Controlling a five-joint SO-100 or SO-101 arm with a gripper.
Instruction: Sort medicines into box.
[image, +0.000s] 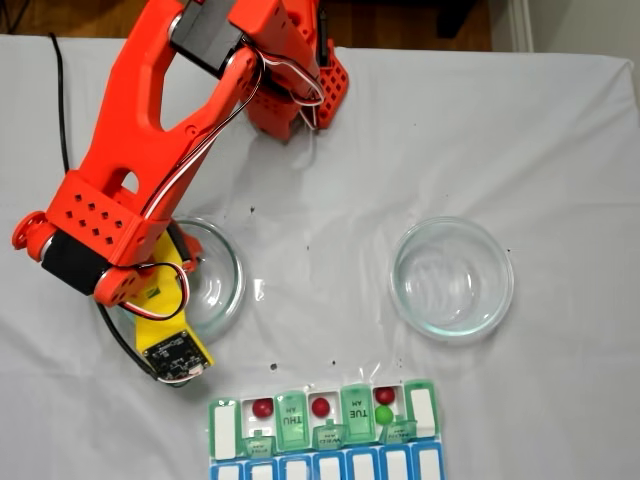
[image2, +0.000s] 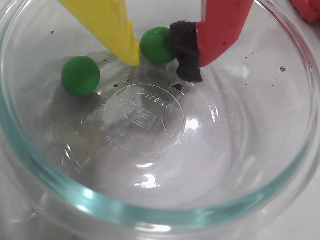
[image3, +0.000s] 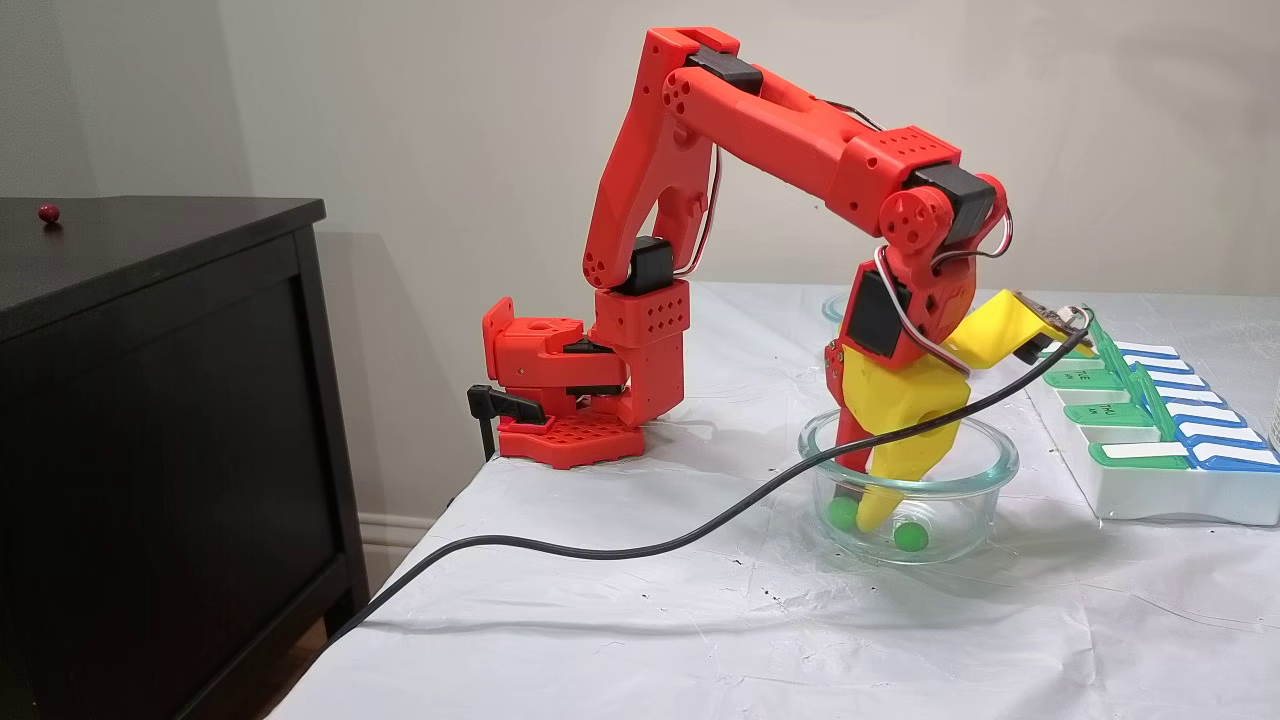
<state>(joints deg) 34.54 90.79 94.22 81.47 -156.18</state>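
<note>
Medicines in dish: two glossy bright green balls lie in the left glass dish (image: 222, 275). In the wrist view one green ball (image2: 157, 45) sits between the fingertips; the other green ball (image2: 80, 75) lies to its left, apart from the fingers.
Medicines in box: in a fixed view, three dark red balls (image: 263, 407) rest in open white compartments; a third green ball (image: 383, 414) shares the rightmost of these with a red one.
Stray ball: a red ball (image3: 47, 213) sits on a black cabinet (image3: 150, 400) off the table.
Box: a rectangular pill organizer (image: 420, 412) at the near table edge in that view, with translucent green lids, some raised, and a blue row below.
Gripper (image2: 161, 56): inside the left dish, a smooth yellow finger (image2: 107, 25) and a red finger (image2: 222, 27) with a black foam pad, closed in on the green ball from both sides; whether both touch it cannot be told.
Other dish: a second round clear dish (image: 452, 278) stands to the right, nothing in it.
Surface: a white, slightly wrinkled cloth (image: 560, 150) with small dark specks.
</note>
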